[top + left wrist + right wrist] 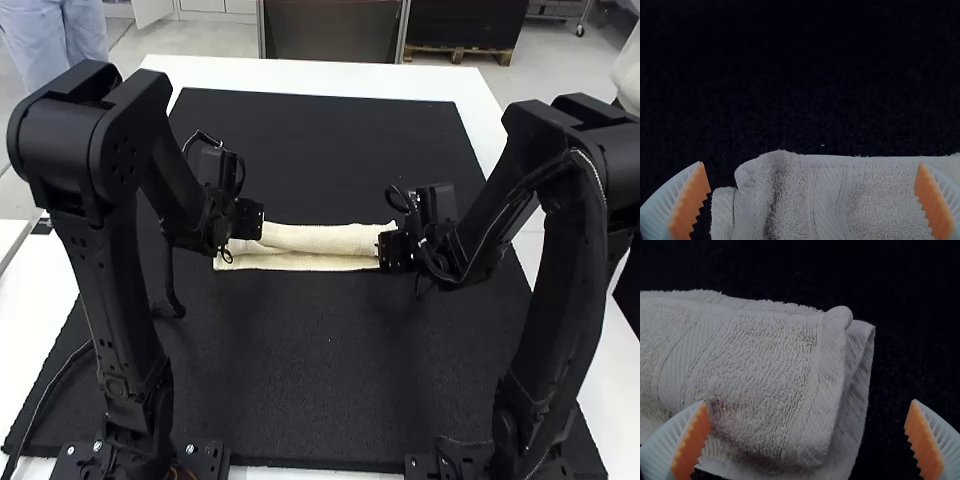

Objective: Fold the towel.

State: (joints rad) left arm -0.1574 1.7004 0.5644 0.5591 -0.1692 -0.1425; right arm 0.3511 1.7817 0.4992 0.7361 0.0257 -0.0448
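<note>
The towel (320, 238) lay as a long, narrow, folded strip across the black mat (320, 350) on the white bench (330, 72), between the two arms, with a lengthwise crease parting its thicker roll from a flatter strip. It looked light, soft and limp, with nothing brittle about it; the looped pile should have gripped the pads well rather than slipped, but the loose layers could easily have slid over one another or sagged if only the top one was pinched. The left tool (811, 163) stood wide at one end of the strip, and the right tool (808, 402) was likewise spread at the other, neither clamping any cloth. The best hold seemed to be near each short end, low enough to take every layer together, with an even, gentle squeeze. The cloth was off-white terry, nubbly over most of its face, with a smoother, ribbed woven band (682, 355) near the end and a firm rounded corner (840, 316). Beyond that, a lower layer (862, 347) poked out unevenly, so the ends may have needed squaring. The orange pads (936, 205) were toothed, backed by pale ribbed fingers that looked rather springy.
</note>
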